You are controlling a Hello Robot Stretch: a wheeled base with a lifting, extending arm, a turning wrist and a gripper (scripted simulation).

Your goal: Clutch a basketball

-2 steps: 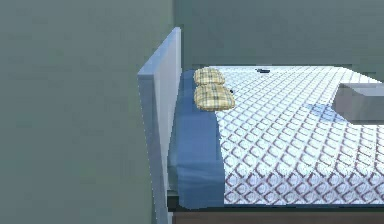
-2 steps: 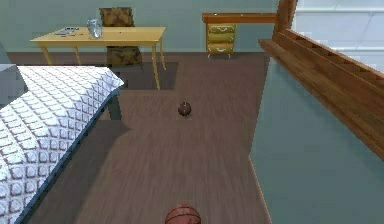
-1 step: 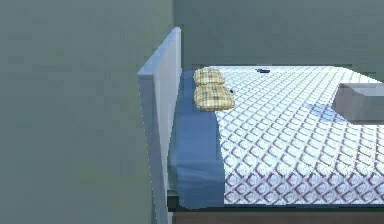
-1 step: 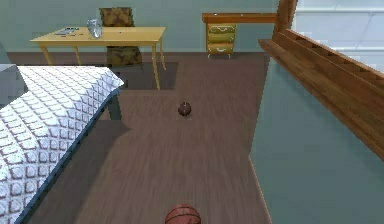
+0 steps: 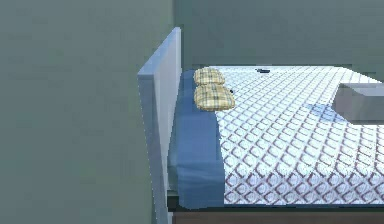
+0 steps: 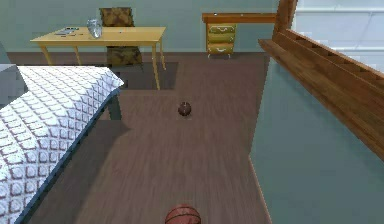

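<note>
Because the basketball lies at the very bottom edge of the arm side view, an orange-brown ball with dark seams resting on the wooden floor and partly cut off by the frame, the step in hand is judged to be lining up on it, not yet grasping. To do that well, the base would likely need to shift so the ball sits farther out on the side the claw reaches toward, leaving room to come down on it from above; a round ball rolls at a nudge, so a slow, centred descent seems wiser than a sideways sweep. The arm's pose cannot be told from these pictures, nor can the claw's state, so places here are given along its reaching side. Farther out on that side, well apart from the basketball, a small dark round thing sits on the floor, too small to name, and should not be mistaken for the target. At the arm side view's left stands a bed with a white patterned cover; beyond it is a yellow desk with a chair behind it, and a yellow dresser against the far wall; a wooden railing runs along the right. In the forward view, a quilt covers a bed, with two checked pillows beside a pale headboard.
</note>
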